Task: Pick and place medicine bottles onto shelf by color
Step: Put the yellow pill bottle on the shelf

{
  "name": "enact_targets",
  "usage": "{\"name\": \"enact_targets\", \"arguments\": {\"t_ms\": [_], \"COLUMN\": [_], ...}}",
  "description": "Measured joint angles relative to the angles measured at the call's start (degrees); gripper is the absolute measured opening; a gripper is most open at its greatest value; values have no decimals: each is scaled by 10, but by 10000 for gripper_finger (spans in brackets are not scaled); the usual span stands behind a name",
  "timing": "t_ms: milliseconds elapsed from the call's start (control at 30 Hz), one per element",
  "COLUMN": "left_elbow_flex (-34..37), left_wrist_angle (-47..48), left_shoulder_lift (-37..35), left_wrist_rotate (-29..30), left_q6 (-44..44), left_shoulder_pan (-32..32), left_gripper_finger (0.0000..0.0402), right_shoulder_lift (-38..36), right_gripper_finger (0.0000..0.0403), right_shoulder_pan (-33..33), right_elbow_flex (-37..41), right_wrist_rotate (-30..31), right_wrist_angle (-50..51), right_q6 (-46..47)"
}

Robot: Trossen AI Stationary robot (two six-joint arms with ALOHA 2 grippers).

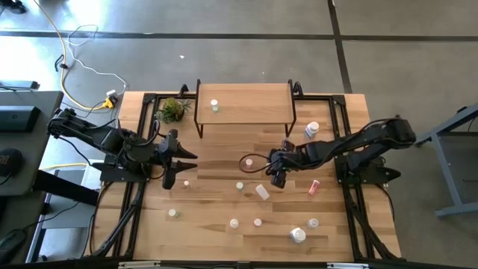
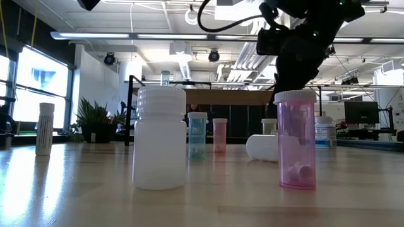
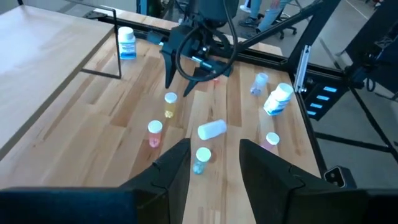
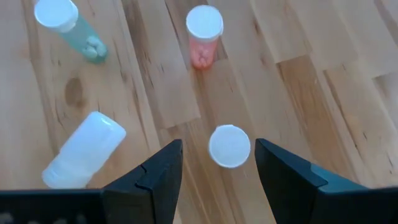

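The shelf (image 1: 243, 104) stands at the far middle of the table, with one small bottle (image 1: 214, 105) upright on it. Several medicine bottles stand scattered on the table's near half. One white bottle (image 1: 261, 192) and one red bottle (image 1: 313, 187) lie on their sides. My right gripper (image 4: 217, 163) is open and tilted down over an upright white-capped bottle (image 4: 229, 146), with a finger on either side of it and not touching. My left gripper (image 3: 214, 163) hangs open above the table's left part (image 1: 175, 161) with nothing between its fingers.
A green-tinted bottle (image 4: 68, 28) and a pink one (image 4: 204, 37) stand just beyond my right gripper. A small plant (image 1: 173, 110) sits left of the shelf. A white bottle with a blue label (image 1: 311, 130) stands right of it. A larger white bottle (image 1: 298, 235) is near the front edge.
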State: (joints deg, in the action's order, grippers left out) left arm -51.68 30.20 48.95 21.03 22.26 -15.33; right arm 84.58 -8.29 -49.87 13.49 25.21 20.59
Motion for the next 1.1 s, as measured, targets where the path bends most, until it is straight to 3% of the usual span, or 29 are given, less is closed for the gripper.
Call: {"name": "enact_targets", "arguments": {"t_ms": [433, 1100], "left_elbow_flex": [0, 0], "left_wrist_angle": [23, 41], "left_shoulder_lift": [0, 0], "left_wrist_rotate": [2, 2], "left_q6": [0, 0], "left_shoulder_pan": [0, 0], "left_gripper_finger": [129, 129], "right_shoulder_lift": [23, 59], "right_gripper_finger": [193, 193], "right_shoulder_pan": [1, 16], "right_elbow_flex": [0, 0], "right_wrist_rotate": [37, 9], "right_wrist_angle": [-4, -23], "right_q6": [3, 15]}}
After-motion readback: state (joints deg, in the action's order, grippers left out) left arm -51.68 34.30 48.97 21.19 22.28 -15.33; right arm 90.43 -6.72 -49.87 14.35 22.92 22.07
